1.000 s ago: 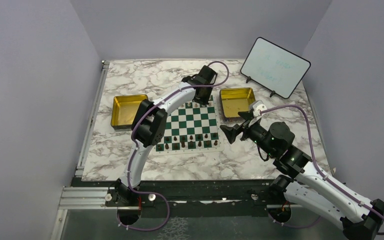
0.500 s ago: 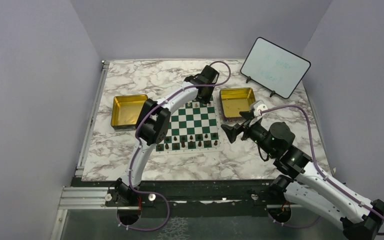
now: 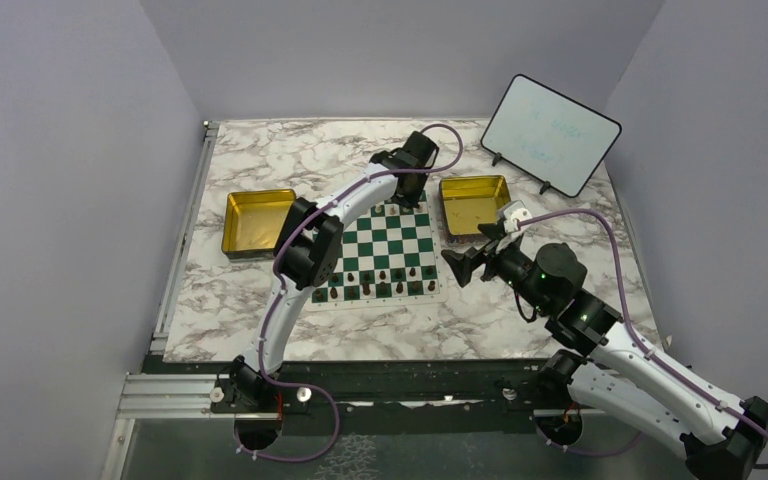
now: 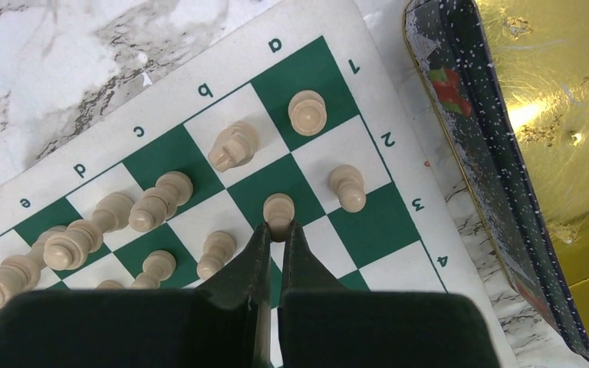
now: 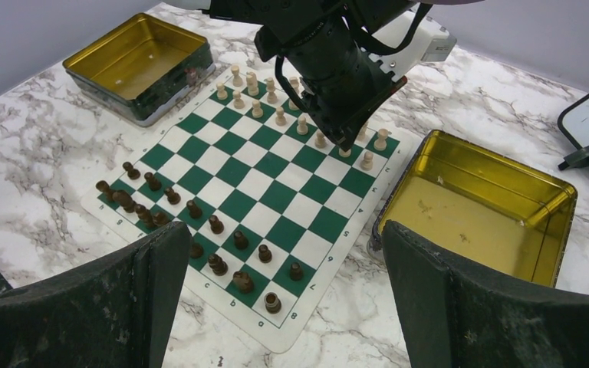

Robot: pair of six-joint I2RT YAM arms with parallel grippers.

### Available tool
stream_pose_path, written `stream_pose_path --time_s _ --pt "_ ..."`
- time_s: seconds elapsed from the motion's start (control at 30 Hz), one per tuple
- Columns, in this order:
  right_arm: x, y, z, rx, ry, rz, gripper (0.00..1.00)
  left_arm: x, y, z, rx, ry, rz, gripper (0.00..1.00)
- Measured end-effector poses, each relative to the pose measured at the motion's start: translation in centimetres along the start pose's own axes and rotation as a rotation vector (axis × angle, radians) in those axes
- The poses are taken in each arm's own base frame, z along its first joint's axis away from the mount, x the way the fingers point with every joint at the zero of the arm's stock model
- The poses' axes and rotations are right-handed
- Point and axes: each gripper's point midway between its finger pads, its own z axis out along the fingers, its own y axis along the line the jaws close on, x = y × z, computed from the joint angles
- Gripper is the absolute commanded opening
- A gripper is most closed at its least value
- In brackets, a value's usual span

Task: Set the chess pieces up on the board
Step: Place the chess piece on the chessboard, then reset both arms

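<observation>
- Since a second ago the left arm's elbow has edged slightly to the right; the right arm has hardly moved.
- The left gripper (image 4: pixel 278 230) is over the far right corner of the board (image 4: pixel 383 230), its fingers pressed nearly together with only a thin slit between them.
- Their tips touch a cream pawn (image 4: pixel 278 208) standing upright on a green square; I cannot tell whether they actually pinch it.
- Other cream pieces (image 4: pixel 157 201) stand in two rows along that far edge.
- Dark pieces (image 5: pixel 215 224) fill the near rows.
- The right gripper (image 5: pixel 291 307) hangs spread wide beside the board's right edge, holding nothing.
- A gold tray (image 5: pixel 460 215) lies just beside the board.
</observation>
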Motion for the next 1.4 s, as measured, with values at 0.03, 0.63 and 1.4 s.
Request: stream_pose_path --time_s 0.03,0.63,1.4 --pt "0.0 0.0 0.0 0.000 0.000 0.000 1.00 0.0 0.0 0.1 0.000 0.000 0.002 0.06" --pt "0.2 0.0 0.0 0.000 0.008 0.009 1.00 0.3 -0.2 -0.3 0.016 0.019 0.011 0.40" --pt "3.5 -2.5 0.2 0.298 0.186 0.398 1.00 -1.9 -1.1 -25.8 0.276 -0.443 -0.176 0.99"
